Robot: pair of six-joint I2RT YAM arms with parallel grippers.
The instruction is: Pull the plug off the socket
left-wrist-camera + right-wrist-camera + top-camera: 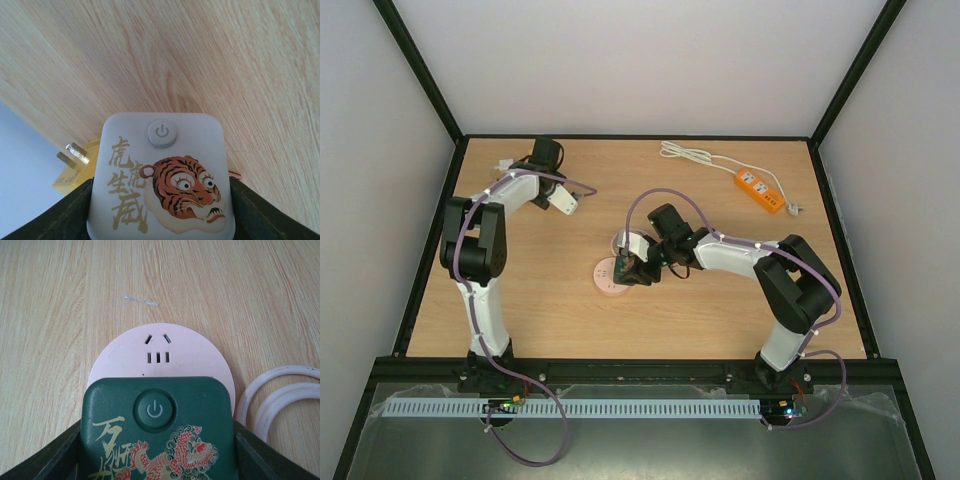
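Observation:
A round pink socket (608,279) lies mid-table; its free slots show in the right wrist view (159,349). My right gripper (633,268) (157,440) is shut on a dark green plug (157,427) with a power button and dragon print, which sits over the socket's near half. I cannot tell whether its pins are in the socket. My left gripper (558,197) (160,200) is at the far left, shut on a white plug (161,175) with a tiger print, which also shows in the top view (564,202), held over the wood.
The socket's white cable (280,395) loops behind it. An orange power strip (760,190) with a white cord (695,155) lies at the back right. A yellow adapter with metal prongs (75,161) sits by the left wall, behind the white plug.

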